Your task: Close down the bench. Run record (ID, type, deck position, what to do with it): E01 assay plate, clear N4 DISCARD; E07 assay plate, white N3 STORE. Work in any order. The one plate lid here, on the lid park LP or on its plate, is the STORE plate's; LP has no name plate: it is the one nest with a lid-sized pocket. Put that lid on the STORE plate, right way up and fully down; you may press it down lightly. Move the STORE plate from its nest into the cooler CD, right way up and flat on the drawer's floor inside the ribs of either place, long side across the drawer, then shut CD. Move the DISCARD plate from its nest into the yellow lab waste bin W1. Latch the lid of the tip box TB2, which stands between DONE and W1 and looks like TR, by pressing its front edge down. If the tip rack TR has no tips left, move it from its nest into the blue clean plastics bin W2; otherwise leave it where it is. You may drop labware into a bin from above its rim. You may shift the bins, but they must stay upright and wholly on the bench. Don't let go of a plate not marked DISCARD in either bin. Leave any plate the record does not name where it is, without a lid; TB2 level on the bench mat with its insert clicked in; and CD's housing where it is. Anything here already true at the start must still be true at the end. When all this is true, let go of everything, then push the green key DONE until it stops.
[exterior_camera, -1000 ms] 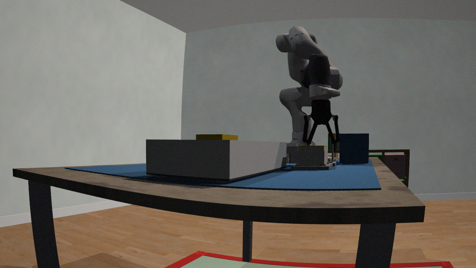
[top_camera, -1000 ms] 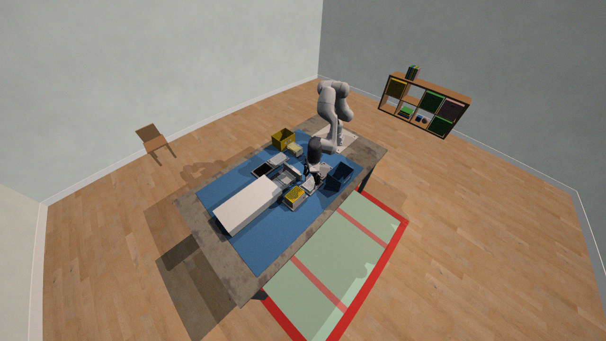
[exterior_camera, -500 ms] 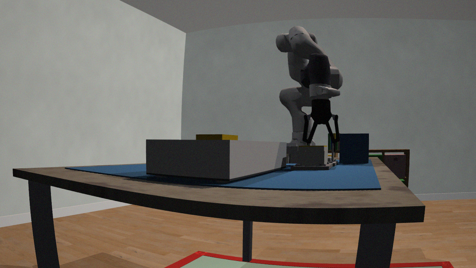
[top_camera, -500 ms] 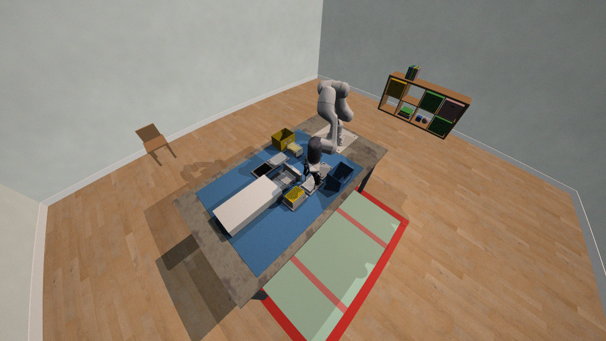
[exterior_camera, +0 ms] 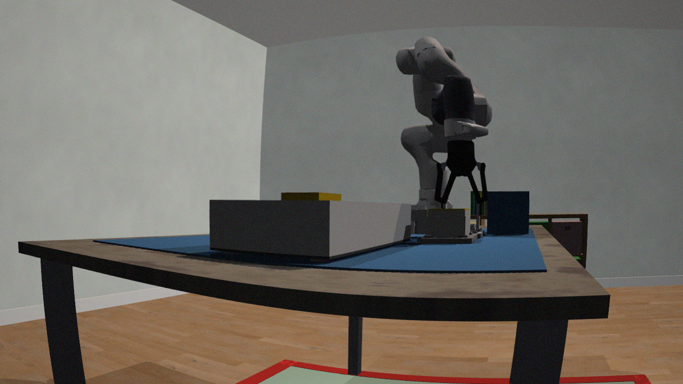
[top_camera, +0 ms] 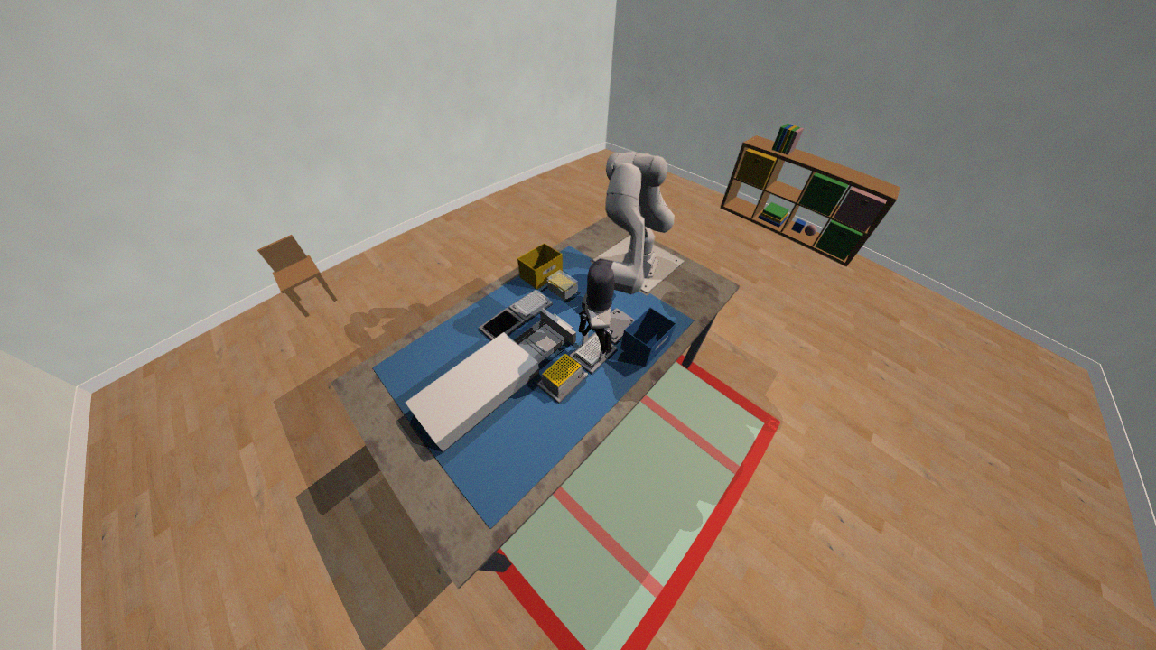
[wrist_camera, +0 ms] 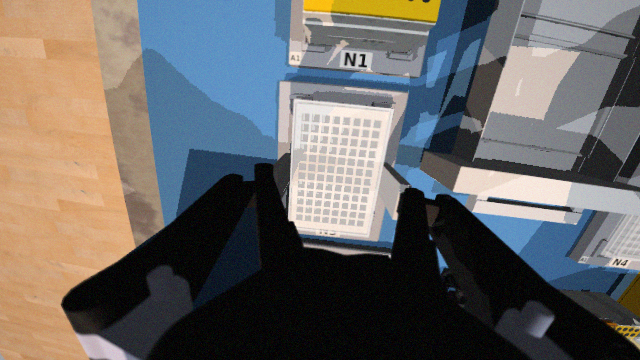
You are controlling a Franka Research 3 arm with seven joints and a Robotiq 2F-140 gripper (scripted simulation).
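The white assay plate sits in nest N3 on the blue mat, just below nest N1 in the wrist view. It also shows in the top view. My gripper is shut on the plate's long sides near its near end, low over the nest. I cannot tell whether a lid is on it. The clear plate sits in nest N4 at the right. The tip rack with a yellow top stands in N1. The cooler's drawer stands open to the right of the plate.
The cooler's white housing fills the mat's middle. The blue bin stands close to my gripper's left. The yellow bin and a tip box stand at the far side. A dark empty nest lies beyond the drawer.
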